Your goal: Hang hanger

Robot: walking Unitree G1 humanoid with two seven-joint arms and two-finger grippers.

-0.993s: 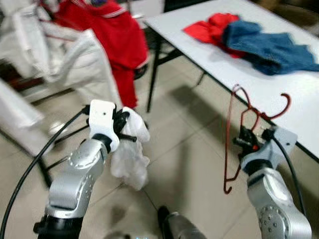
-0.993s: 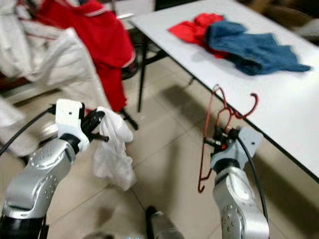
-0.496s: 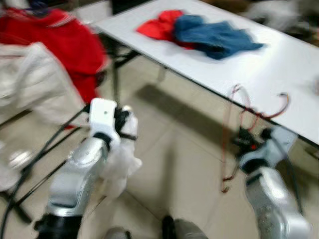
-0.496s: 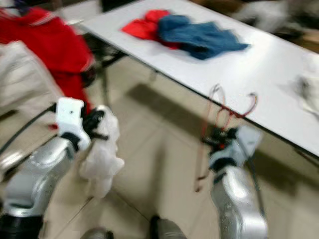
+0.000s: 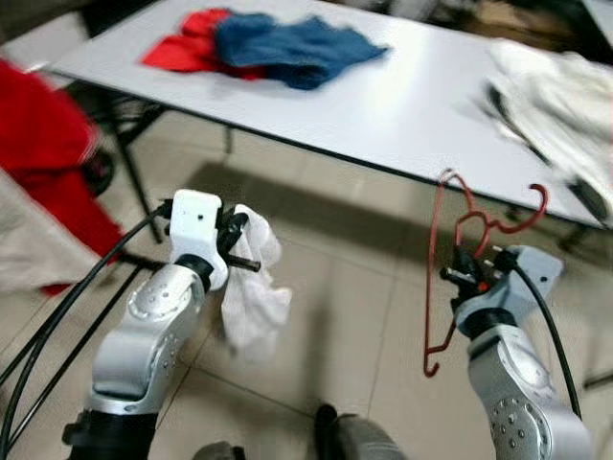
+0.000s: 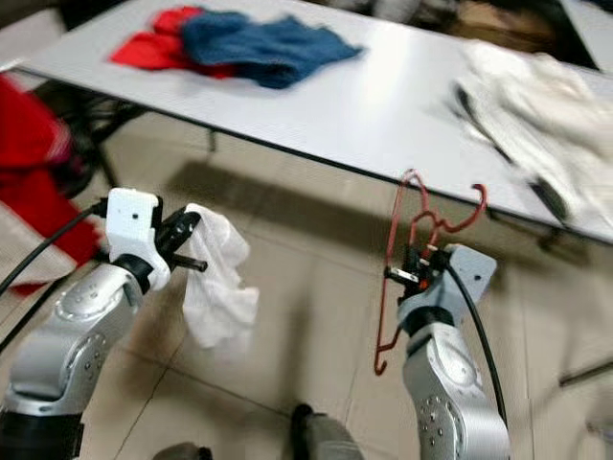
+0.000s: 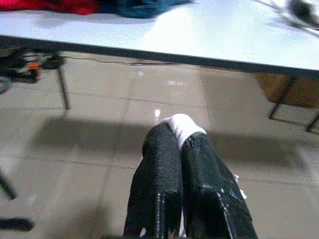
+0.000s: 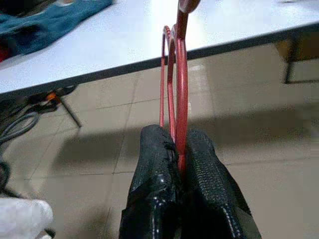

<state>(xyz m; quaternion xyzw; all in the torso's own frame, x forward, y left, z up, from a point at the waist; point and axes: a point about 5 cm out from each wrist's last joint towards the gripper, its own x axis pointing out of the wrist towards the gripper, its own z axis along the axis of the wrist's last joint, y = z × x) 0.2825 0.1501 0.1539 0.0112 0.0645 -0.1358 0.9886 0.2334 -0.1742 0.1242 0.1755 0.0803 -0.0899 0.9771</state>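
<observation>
The right hand [image 5: 469, 276] is clamped on the red hanger [image 5: 442, 259], which rises above it beside the table [image 5: 402, 105]. The left hand [image 5: 244, 244] grips a white cloth [image 5: 251, 302].

Both arms raised, fingers [image 8: 154, 164] clamped.

I see a white table [image 5: 402, 105] bearing blue [image 5: 287, 46] and red clothing [image 5: 187, 53] far left, pale garments [image 5: 560, 96] right.

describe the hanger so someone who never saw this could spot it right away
Start at the long white table with red, blue and white clothes on it. Just in front of its near edge, the right gripper is shut on a thin red wire hanger, held upright over the tiled floor. Nothing else here is thin bent wire.
</observation>
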